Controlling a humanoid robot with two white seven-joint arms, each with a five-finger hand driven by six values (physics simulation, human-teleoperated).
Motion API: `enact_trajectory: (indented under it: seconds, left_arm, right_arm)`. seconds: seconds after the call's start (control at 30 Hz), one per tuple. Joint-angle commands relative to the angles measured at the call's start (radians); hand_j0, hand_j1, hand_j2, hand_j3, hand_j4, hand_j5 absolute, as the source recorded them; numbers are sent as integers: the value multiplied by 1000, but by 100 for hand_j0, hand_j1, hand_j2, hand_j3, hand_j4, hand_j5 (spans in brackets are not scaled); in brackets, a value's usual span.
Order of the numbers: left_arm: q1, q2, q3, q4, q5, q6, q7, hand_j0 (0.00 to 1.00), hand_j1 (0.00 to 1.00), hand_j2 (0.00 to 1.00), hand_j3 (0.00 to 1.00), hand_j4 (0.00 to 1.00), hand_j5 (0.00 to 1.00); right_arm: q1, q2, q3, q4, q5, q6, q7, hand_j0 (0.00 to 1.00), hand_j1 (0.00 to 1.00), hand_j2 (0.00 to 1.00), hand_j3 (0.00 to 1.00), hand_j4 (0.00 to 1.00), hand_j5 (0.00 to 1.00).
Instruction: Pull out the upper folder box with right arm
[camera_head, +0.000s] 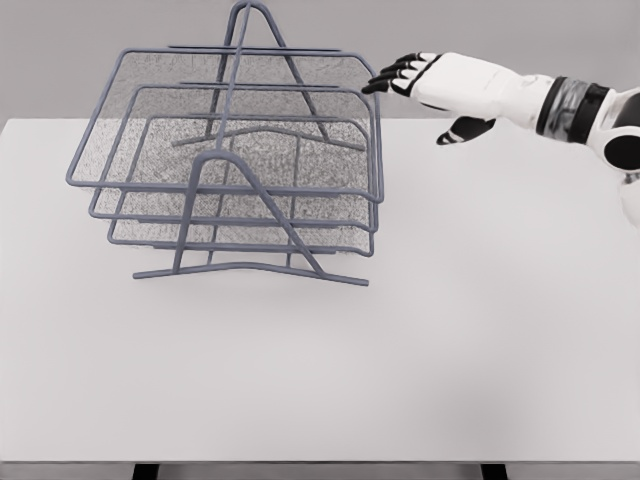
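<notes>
White and wide, the surface (420, 380) carried a grey wire rack (240, 190) of three mesh trays near its far left edge. Overlapping wires blurred the tiers; the upper folder box (235, 110) sat on top. Over its right rim reached the right robot hand (415, 80), fingers spread, grasping nothing.

White table (320, 380), plain grey wall (60, 50) behind, even soft light

rack (240, 180): grey wire frame, fine mesh trays, matt metal look | table (450, 330): smooth matt white | right hand (425, 80): glossy white shell, black fingers
</notes>
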Motion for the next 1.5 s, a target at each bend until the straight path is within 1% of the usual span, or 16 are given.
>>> enact_trajectory:
  seconds: [0.0, 0.03, 0.17, 0.5, 0.57, 0.67, 0.8, 0.83, 0.9, 1.07, 1.1, 1.13, 1.17, 1.3, 1.37, 1.47]
  left_arm:
    - [0, 0, 0, 0, 0, 0, 0, 100, 100, 100, 100, 100, 100]
    - [0, 0, 0, 2, 0, 0, 0, 100, 100, 100, 100, 100, 100]
    - [0, 0, 0, 2, 0, 0, -2, 100, 100, 100, 100, 100, 100]
    - [0, 0, 0, 2, 0, 0, -2, 100, 100, 100, 100, 100, 100]
    - [0, 0, 0, 2, 0, 1, -2, 100, 100, 100, 100, 100, 100]
    - [0, 0, 0, 2, 0, 1, -2, 100, 100, 100, 100, 100, 100]
    - [0, 0, 0, 2, -2, 3, -2, 100, 100, 100, 100, 100, 100]
    - [0, 0, 0, 2, 0, 3, -2, 100, 100, 100, 100, 100, 100]
    - [0, 0, 0, 3, 0, 3, -2, 100, 100, 100, 100, 100, 100]
    - [0, 0, 0, 6, -2, 5, -2, 100, 100, 100, 100, 100, 100]
    - [0, 0, 0, 6, -2, 5, -2, 100, 100, 100, 100, 100, 100]
    - [0, 0, 0, 6, -2, 5, -2, 100, 100, 100, 100, 100, 100]
    - [0, 0, 0, 6, -2, 5, -2, 100, 100, 100, 100, 100, 100]
    - [0, 0, 0, 6, -2, 6, -2, 100, 100, 100, 100, 100, 100]
    - [0, 0, 0, 6, -2, 6, -2, 100, 100, 100, 100, 100, 100]
    - [2, 0, 0, 8, -2, 6, -2, 100, 100, 100, 100, 100, 100]
  right_arm:
    - [0, 10, -10, -30, -5, 3, -1, 100, 100, 100, 100, 100, 100]
    - [0, 35, 16, -33, -3, 3, -1, 100, 100, 100, 100, 100, 100]
    - [17, 39, 62, -31, 0, 3, -1, 100, 100, 100, 100, 100, 100]
    - [103, 16, 66, -45, 3, 3, -1, 100, 100, 100, 100, 100, 100]
    - [104, 12, 86, -45, 3, 3, -1, 100, 100, 100, 100, 100, 100]
    - [103, -108, 72, -54, -3, 3, -1, 100, 100, 100, 100, 100, 100]
    - [103, -174, 69, -50, -7, 3, -1, 100, 100, 100, 100, 100, 100]
    - [107, -175, 48, -47, -7, 3, -1, 100, 100, 100, 100, 100, 100]
    - [121, -209, 39, -45, -7, 3, -1, 100, 100, 100, 100, 100, 100]
    - [135, -272, 33, -41, -10, 3, -1, 100, 100, 100, 100, 100, 100]
    - [143, -292, 10, -41, -22, 3, -1, 100, 100, 100, 100, 100, 100]
    - [181, -301, -33, -39, -22, 3, -1, 100, 100, 100, 100, 100, 100]
    - [198, -338, -40, -39, -22, 3, -1, 100, 100, 100, 100, 100, 100]
    - [216, -419, -61, -38, -23, 3, -1, 100, 100, 100, 100, 100, 100]
    - [238, -439, -93, -36, -25, 3, -1, 100, 100, 100, 100, 100, 100]
    - [238, -465, -107, -36, -25, 3, -1, 100, 100, 100, 100, 100, 100]
